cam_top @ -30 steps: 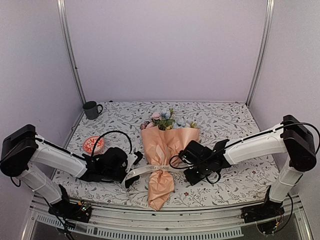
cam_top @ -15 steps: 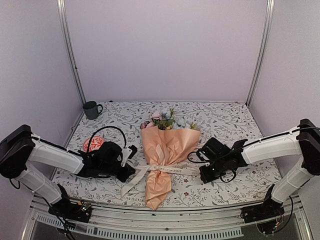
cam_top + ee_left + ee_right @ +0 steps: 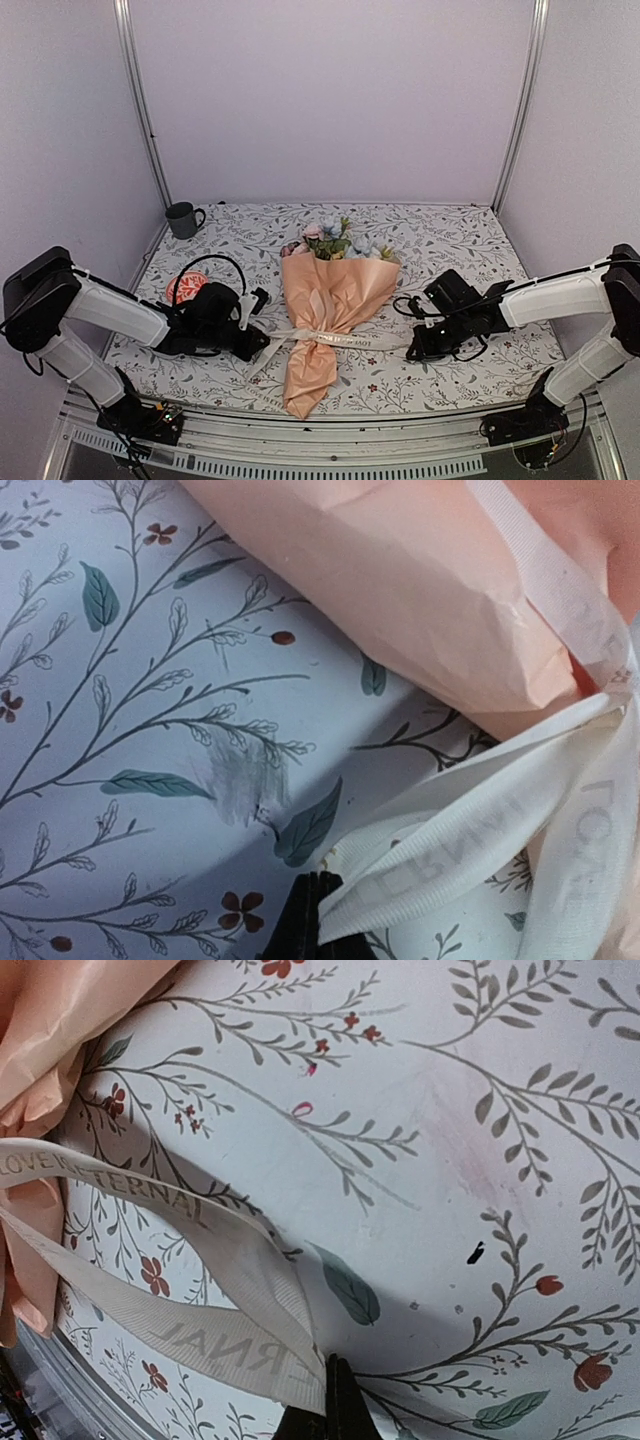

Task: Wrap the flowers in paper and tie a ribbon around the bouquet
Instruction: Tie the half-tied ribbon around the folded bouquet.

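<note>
Just left of the bouquet (image 3: 325, 300), the left end effector (image 3: 262, 338) is clamped on one loop of the ribbon (image 3: 335, 338). Just right of it, the right end effector (image 3: 415, 347) pinches the other loop. The left arm (image 3: 110, 310) and right arm (image 3: 550, 295) lie low, stretched outward, likely pulling apart to cinch the paper (image 3: 335, 285) at its waist. The bouquet lies mid-desk (image 3: 450, 240), with the flowers (image 3: 330, 240) at its far end.

The ribbon (image 3: 345, 340) stretched across the bouquet (image 3: 335, 285) blocks the middle — mug (image 3: 183, 219) and dish (image 3: 183, 287) stand left; open cloth (image 3: 450, 235) back right.
</note>
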`<state>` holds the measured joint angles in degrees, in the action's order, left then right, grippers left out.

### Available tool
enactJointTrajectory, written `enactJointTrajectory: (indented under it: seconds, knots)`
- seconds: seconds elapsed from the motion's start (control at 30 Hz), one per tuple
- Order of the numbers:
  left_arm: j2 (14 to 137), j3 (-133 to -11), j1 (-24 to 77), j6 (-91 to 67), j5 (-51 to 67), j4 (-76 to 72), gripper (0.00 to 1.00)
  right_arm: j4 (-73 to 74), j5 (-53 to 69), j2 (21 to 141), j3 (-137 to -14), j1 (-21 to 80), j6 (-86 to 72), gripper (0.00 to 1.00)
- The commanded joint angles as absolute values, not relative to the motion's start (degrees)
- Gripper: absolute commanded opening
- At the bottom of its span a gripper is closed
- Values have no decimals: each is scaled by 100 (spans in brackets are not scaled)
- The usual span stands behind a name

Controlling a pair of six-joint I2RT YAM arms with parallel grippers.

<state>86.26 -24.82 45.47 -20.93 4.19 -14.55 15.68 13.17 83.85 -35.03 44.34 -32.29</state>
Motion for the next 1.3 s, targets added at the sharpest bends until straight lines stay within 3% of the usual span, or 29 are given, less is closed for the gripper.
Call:
enactJointTrajectory:
  seconds: [0.0,0.37,0.57,0.83,1.27]
  knots:
    - [8950,-2272,4468,-2291,677,-1297,0,1442,1704,8451,-3385,4412,-3229,0]
    - [8461,-2471,4634,-1983,522,-974,0,1674,1896,8258,-3851,4451,-2849,0]
    - [8161,-3511,4629,-736,37,-416,0,1658,2682,7866,-4655,5312,-1932,0]
    - [9645,-5448,4488,254,55,-43,0,1089,3259,8730,-5194,6685,-1946,0]
    - [11208,-6517,3926,-227,-66,-188,0,280,3430,9885,-4814,7826,-2784,0]
